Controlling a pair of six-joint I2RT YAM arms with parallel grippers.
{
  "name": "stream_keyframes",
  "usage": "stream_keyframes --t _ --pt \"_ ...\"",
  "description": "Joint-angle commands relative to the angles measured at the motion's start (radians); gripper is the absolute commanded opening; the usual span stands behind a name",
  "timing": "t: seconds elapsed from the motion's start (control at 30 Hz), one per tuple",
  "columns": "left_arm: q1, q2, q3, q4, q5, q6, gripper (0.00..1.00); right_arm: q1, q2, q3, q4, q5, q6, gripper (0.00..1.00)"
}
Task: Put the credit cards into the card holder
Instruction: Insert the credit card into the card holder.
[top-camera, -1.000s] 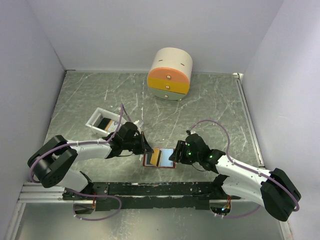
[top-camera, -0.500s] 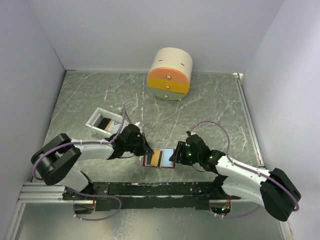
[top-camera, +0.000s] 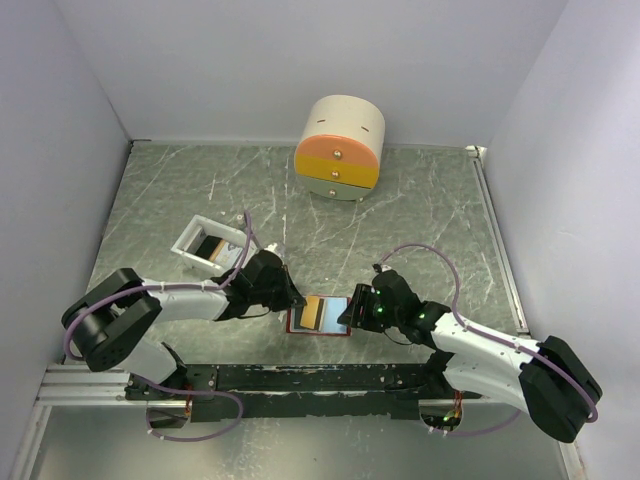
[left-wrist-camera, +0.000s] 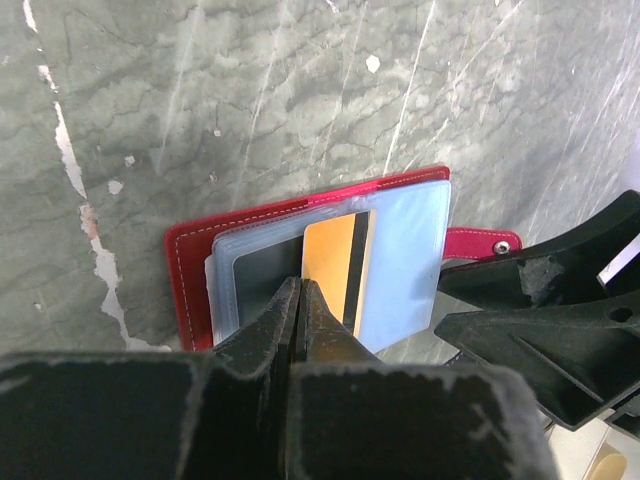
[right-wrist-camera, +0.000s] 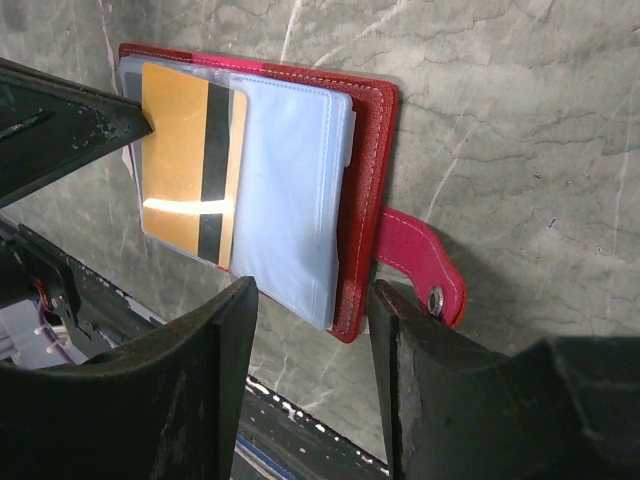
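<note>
Two grippers meet at the card holder (top-camera: 335, 316), which lies open on the table (top-camera: 430, 210) near its front edge, just ahead of the arm bases. The left gripper (left-wrist-camera: 300, 290) has its jaws pressed together, tips at the edge of an orange-gold card (left-wrist-camera: 330, 260) lying on the pale-blue sleeves; whether they pinch it I cannot tell. A dark card (left-wrist-camera: 255, 275) sits in the sleeve beside it. The right gripper (right-wrist-camera: 312, 290) has its jaws apart, straddling the holder's opposite edge next to the red snap strap (right-wrist-camera: 420, 265). A white tray (top-camera: 190, 240) with a dark card inside stands behind the left arm, and a round drawer box (top-camera: 340, 147) stands well apart by the back wall.
</note>
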Motion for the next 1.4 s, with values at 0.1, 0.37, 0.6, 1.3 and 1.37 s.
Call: stream_keyframes --t 0.1,0.37,0.6,1.3,1.37 --pt "-0.027 -0.024 0.006 -0.009 -0.096 -0.024 0.07 0.005 0.003 -0.017 0.032 -0.005 0.014 0.48" --pt "-0.089 0.004 0.022 0.003 -0.150 -0.074 0.07 0.006 -0.002 -0.026 0.031 -0.014 0.042 0.47" --pt "-0.129 0.015 0.032 -0.001 -0.208 -0.117 0.07 0.006 -0.042 -0.090 0.094 -0.035 0.113 0.46" --pt "-0.168 0.059 0.053 0.057 -0.172 -0.141 0.07 0.007 0.025 -0.053 0.106 -0.026 0.091 0.43" --pt "-0.167 0.067 0.058 0.056 -0.170 -0.141 0.07 0.007 0.033 -0.048 0.106 -0.026 0.085 0.43"
